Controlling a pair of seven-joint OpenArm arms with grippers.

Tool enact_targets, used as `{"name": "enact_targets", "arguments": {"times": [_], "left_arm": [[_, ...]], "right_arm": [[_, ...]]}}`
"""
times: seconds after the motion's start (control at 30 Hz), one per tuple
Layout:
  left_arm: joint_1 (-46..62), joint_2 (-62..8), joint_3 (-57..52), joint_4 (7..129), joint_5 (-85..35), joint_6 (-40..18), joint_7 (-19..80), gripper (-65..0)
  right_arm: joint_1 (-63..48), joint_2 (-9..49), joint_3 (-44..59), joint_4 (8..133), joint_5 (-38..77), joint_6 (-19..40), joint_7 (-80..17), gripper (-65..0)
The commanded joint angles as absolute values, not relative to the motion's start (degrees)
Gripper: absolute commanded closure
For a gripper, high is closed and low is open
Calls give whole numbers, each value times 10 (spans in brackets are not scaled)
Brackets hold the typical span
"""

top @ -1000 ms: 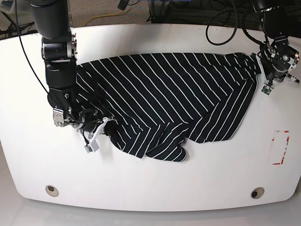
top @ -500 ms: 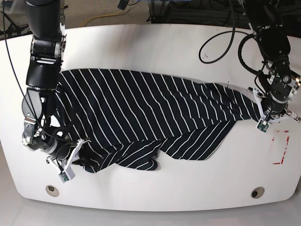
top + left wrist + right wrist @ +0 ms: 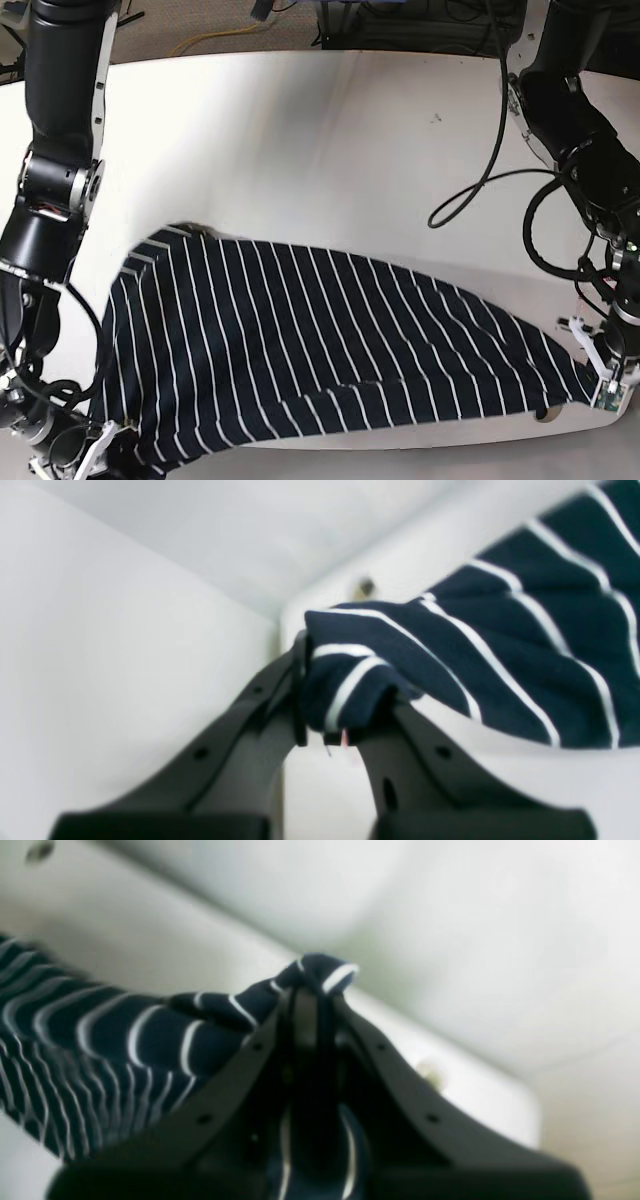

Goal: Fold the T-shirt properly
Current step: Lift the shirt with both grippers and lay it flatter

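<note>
right end effector (image 3: 88, 455) down at 7 o'clock, pinching a corner of the T-shirt (image 3: 330, 350), shirt stretched out over the near edge of the white worktop (image 3: 330, 140), left end effector (image 3: 597, 385) at 4 o'clock clamped on the opposite corner

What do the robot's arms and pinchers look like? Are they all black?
Mostly. Both arms are chunky black tubes with silver-grey rings at the joints and loose black cables looping beside them. The left gripper and right gripper have long, flat, matte black fingers with small round holes. White pieces sit near each wrist.
</note>
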State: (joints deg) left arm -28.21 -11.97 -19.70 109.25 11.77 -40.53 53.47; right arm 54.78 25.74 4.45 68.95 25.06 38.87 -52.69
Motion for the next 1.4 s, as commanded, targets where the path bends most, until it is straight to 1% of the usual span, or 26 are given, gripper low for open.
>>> {"name": "enact_targets", "arguments": {"times": [0.0, 0.1, 0.2, 0.27, 0.4, 0.5, 0.67, 0.83, 1.0, 1.07, 1.17, 1.3, 1.37], "left_arm": [[-355, -132, -205, 1101, 116, -400, 523, 0], [-419, -167, -211, 1094, 114, -400, 523, 0], [-459, -188, -211, 1069, 113, -400, 523, 0], [-480, -205, -211, 1054, 111, -400, 523, 0], [-478, -221, -211, 1055, 76, -400, 523, 0], [-455, -232, -212, 1068, 54, -400, 523, 0], [-390, -234, -212, 1110, 47, -400, 523, 0], [-318, -234, -215, 1140, 46, -400, 523, 0], [-219, -233, -219, 1156, 45, -400, 523, 0], [-172, -233, -243, 1156, 45, -400, 523, 0], [-110, -232, -260, 1155, 37, -400, 523, 0], [-3, -232, -261, 1155, 13, -400, 520, 0], [29, -232, -262, 1154, 7, -400, 520, 0]], "right_arm": [[621, 277, 19, 700, 262, 387, -515, 0], [677, 300, -27, 702, 282, 388, -515, 0], [714, 315, -44, 702, 312, 388, -517, 0], [733, 329, -48, 702, 331, 388, -537, 0], [730, 354, -46, 703, 374, 400, -554, 0], [699, 371, -44, 703, 409, 400, -566, 0], [591, 398, 21, 705, 490, 400, -569, 0], [464, 405, 86, 757, 508, 400, -585, 0], [299, 389, 160, 823, 508, 400, -588, 0], [233, 376, 186, 853, 508, 400, -588, 0], [155, 355, 218, 884, 508, 400, -588, 0], [58, 323, 248, 920, 508, 400, -588, 0], [25, 310, 257, 934, 508, 400, -588, 0]]}}
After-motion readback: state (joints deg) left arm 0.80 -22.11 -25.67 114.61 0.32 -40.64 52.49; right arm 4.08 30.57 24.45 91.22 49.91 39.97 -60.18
